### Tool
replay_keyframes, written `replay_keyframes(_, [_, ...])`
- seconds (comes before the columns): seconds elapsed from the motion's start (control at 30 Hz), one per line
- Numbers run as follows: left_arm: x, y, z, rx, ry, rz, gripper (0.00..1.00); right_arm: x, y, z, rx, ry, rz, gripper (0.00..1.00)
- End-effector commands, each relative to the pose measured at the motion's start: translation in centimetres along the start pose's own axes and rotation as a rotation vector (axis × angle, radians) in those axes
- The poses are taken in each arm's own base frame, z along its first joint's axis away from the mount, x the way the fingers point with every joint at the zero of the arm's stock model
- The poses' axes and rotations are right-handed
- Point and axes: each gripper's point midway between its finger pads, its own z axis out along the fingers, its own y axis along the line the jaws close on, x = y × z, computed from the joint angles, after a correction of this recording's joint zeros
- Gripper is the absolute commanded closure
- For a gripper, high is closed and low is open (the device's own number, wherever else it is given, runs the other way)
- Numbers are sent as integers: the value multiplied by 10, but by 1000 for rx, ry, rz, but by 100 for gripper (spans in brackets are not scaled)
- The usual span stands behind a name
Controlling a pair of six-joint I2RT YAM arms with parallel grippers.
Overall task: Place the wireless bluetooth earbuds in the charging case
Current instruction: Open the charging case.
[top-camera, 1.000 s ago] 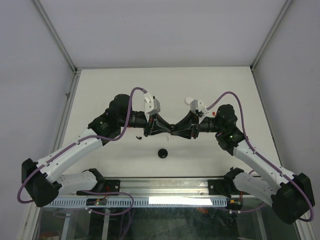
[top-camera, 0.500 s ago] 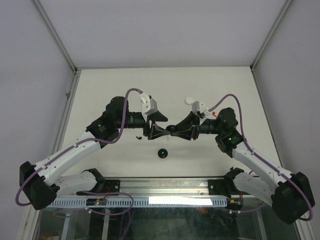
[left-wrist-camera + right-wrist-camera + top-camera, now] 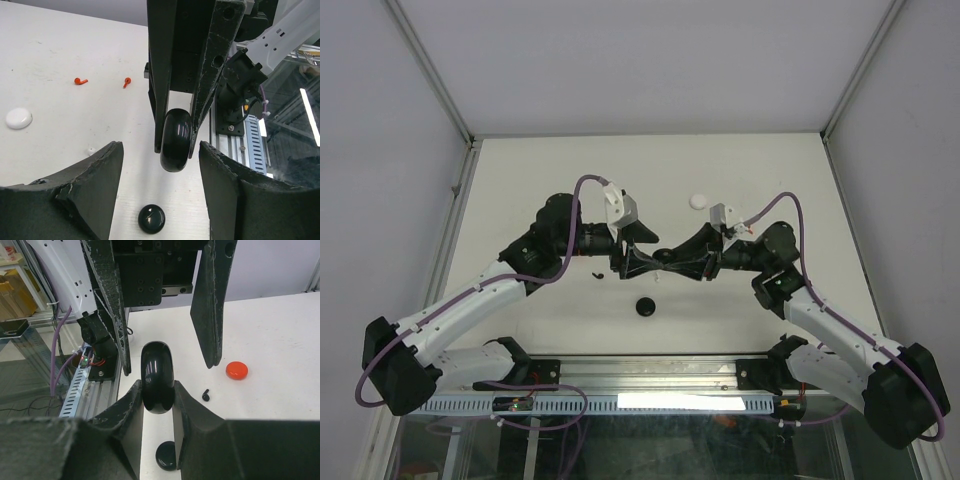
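Note:
A glossy black rounded charging case [image 3: 157, 371] stands on edge in the air, with my right gripper [image 3: 157, 386] shut on its lower part. My left gripper [image 3: 160, 147] faces it, jaws open, one finger on each side of the case [image 3: 176, 140] without touching. Both grippers meet above the table's middle, the left gripper [image 3: 646, 258] and the right gripper [image 3: 674, 260] tip to tip. On the table lie a black earbud [image 3: 205, 395], two red earbuds [image 3: 80, 81] [image 3: 127, 81] and a white earbud [image 3: 91, 150].
A black round disc [image 3: 644, 307] lies on the table just below the grippers, toward the near edge. A white disc [image 3: 698, 201] lies farther back, and a red disc [image 3: 236, 370] sits near the black earbud. The metal rail [image 3: 650, 375] runs along the near edge.
My left gripper has gone from shut to open and let go of the black case. My right gripper keeps its hold; both arms shifted only slightly.

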Motion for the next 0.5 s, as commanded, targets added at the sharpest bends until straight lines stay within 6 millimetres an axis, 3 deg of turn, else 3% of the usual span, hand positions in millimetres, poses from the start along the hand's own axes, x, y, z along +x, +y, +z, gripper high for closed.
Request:
replay_keyframes(0.0, [-12, -1, 4, 7, -47, 15, 38, -23, 4, 1, -1, -74, -72, 100])
replay_keyframes(0.47, [-30, 17, 2, -116, -106, -46, 36, -21, 11, -2, -17, -76, -102, 100])
